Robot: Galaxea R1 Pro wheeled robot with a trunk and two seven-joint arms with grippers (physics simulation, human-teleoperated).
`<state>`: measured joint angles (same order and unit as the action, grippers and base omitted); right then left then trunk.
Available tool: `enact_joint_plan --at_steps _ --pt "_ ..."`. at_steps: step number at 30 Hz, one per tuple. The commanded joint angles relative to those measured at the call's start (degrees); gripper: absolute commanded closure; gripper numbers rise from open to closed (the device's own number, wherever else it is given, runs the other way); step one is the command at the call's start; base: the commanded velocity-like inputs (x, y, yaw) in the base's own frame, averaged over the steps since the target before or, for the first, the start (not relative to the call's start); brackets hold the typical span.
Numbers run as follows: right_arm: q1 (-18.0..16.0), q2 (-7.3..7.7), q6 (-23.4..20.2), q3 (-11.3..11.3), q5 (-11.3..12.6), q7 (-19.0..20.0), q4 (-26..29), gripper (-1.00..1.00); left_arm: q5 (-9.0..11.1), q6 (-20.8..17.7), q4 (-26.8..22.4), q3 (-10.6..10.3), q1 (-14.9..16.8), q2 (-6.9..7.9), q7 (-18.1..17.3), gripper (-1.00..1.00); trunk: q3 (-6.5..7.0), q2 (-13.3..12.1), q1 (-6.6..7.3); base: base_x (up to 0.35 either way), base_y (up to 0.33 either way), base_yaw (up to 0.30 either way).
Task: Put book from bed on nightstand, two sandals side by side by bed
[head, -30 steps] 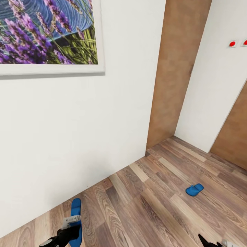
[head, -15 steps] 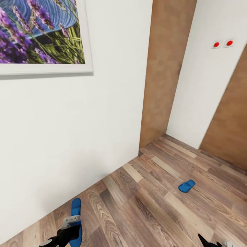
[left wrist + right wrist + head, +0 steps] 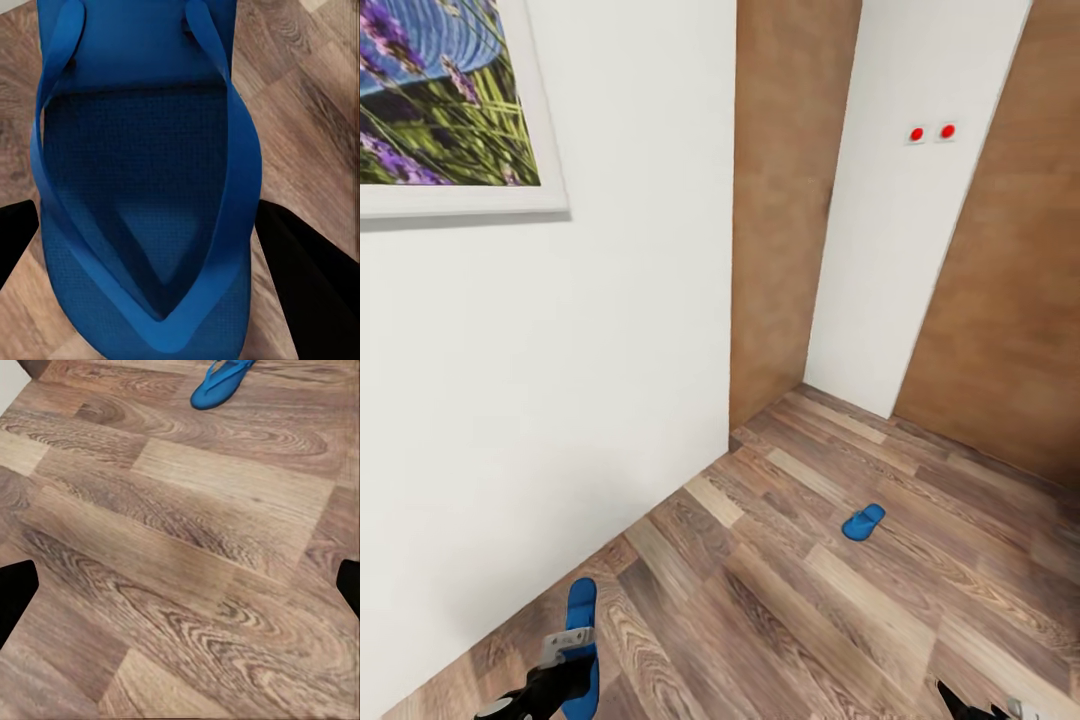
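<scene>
Two blue sandals are recorded: one [image 3: 581,640] clamped in the left gripper [image 3: 560,670] at near left, one [image 3: 863,521] lying on the floor [image 3: 780,600], far right. Judged light, flexible; best pinched across the sole edge. Right gripper [image 3: 980,712] fingers spread, empty.

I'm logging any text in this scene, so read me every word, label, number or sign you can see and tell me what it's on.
No readable text in these views.
Framed lavender picture: image only, no caption.
Two red round marks on the white wall panel: plain dots, no lettering.
Blue sandal held in the left tool: no brand visible.
Blue sandal on the floor: too small to tell.
</scene>
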<state>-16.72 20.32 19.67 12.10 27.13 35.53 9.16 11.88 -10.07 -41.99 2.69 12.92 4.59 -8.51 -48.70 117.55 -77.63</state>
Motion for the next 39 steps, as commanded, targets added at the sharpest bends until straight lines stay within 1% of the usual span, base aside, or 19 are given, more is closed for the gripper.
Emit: enact_joint_plan --at_steps 1,6,15,21,30,39 --pt "-0.1 0.01 0.0 0.2 0.2 0.4 -0.1 -1.00 0.5 -0.5 -0.1 0.2 0.0 -0.01 -0.3 1.00 -0.10 0.0 0.01 0.000 0.000 -0.214" --pt "-0.1 0.01 0.0 0.2 0.2 0.4 -0.1 -1.00 0.6 -0.5 -0.1 0.2 0.0 -0.01 -0.3 1.00 -0.47 0.0 0.01 0.000 0.000 -0.113" --pt "-0.1 -0.01 0.0 0.2 0.2 0.4 -0.1 -1.00 0.6 -0.5 0.0 0.2 0.0 -0.01 -0.3 1.00 -1.26 0.0 0.01 0.000 0.000 -0.010" --pt "-0.1 -0.01 0.0 0.2 0.2 0.4 -0.1 -1.00 0.5 -0.5 -0.1 0.2 0.0 -0.01 -0.3 1.00 -1.37 0.0 0.01 0.021 0.003 0.000" --pt "-0.1 -0.02 0.0 0.2 0.2 0.4 -0.1 -1.00 0.6 -0.5 -0.1 0.2 0.0 -0.01 -0.3 1.00 -1.38 0.0 0.01 0.271 0.079 0.000" --pt "-0.1 -0.02 0.0 0.2 0.2 0.4 -0.1 -1.00 0.6 -0.5 0.0 0.2 0.0 -0.01 -0.3 1.00 -1.38 0.0 0.01 0.309 0.013 0.000"
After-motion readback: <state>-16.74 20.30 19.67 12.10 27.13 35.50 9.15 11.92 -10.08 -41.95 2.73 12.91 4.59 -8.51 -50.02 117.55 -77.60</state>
